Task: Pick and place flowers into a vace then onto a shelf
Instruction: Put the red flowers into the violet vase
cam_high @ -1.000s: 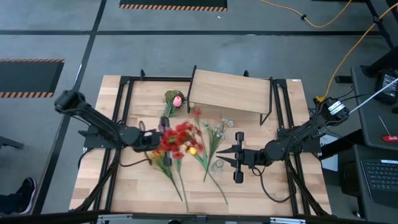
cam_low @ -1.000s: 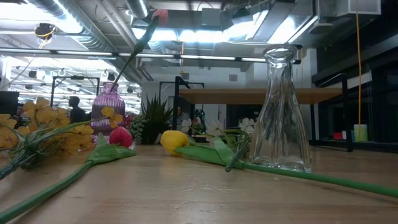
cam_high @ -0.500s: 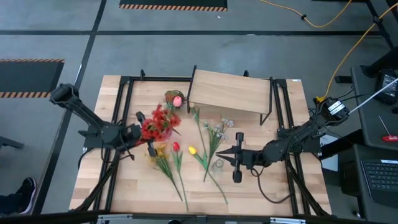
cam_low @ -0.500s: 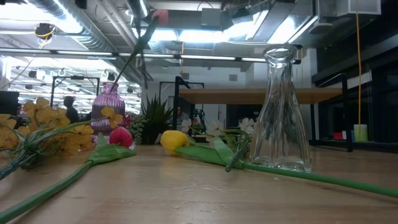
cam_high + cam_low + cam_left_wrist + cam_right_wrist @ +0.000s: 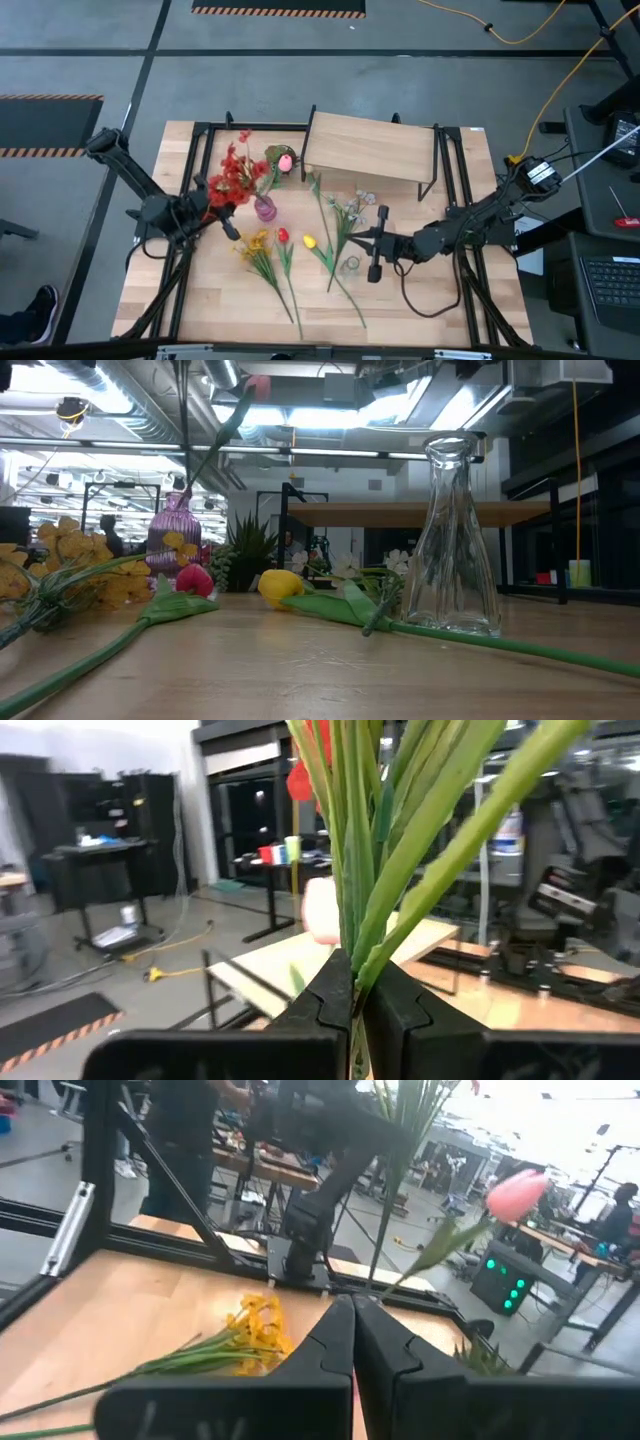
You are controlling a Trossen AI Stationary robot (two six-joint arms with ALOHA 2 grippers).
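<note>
My left gripper [image 5: 207, 207] is shut on a bunch of red flowers [image 5: 232, 176], held above the table left of the purple vase [image 5: 265, 208]. A pink tulip [image 5: 285, 162] stands in that vase. In the low view a thin stem [image 5: 183, 430] runs upright above the purple vase [image 5: 175, 530]. Yellow blooms [image 5: 256, 243], a red tulip [image 5: 283, 236], a yellow tulip [image 5: 309, 241] and white blossoms [image 5: 355, 208] lie flat on the table. My right gripper [image 5: 352, 238] is shut, with nothing between its fingers [image 5: 352, 1325], beside the clear glass vase [image 5: 350, 265]. The shelf [image 5: 370, 150] stands at the far side. My left gripper pinches the bunch's green stems [image 5: 352, 965] between its two fingers, well below the red heads. The fingers lie level and across the stems. The bunch is lifted clear of the table and rises out of the hold, leaning toward the far side.
A flowerless green leafy bunch [image 5: 274, 154] sits by the pink tulip just left of the shelf's left end. Black frame rails [image 5: 200, 160] run along the table's left and right sides. Bare wood lies near the front edge [image 5: 420, 310].
My left gripper has gone toward the table's left edge and turned, carrying the red bunch. The bunch has swung from over the loose flowers to the far left, and the purple vase now shows. My right gripper has turned a little beside the glass vase.
</note>
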